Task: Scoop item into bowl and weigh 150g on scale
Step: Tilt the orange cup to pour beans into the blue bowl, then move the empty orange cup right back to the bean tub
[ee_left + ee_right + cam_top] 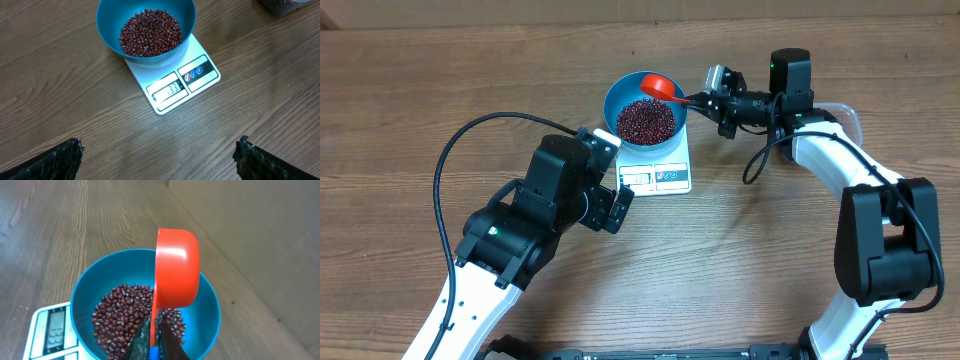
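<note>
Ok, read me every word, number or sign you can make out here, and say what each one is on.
"133": on the display of the white kitchen scale, left wrist view.
Round symbols on the scale's button panel: too small to read.
Blue bowl and red scoop: no writing visible.

Overhead view: fixed, high, straight down on brown wooden table, both arms in frame. Left wrist view: mid height, tilted down toward the far side, left tool tips at the bottom corners. Right wrist view: very near, low, looking along red plastic scoop clamped in right tool. All three share round deep blue bowl on flat white rectangular scale.
</note>
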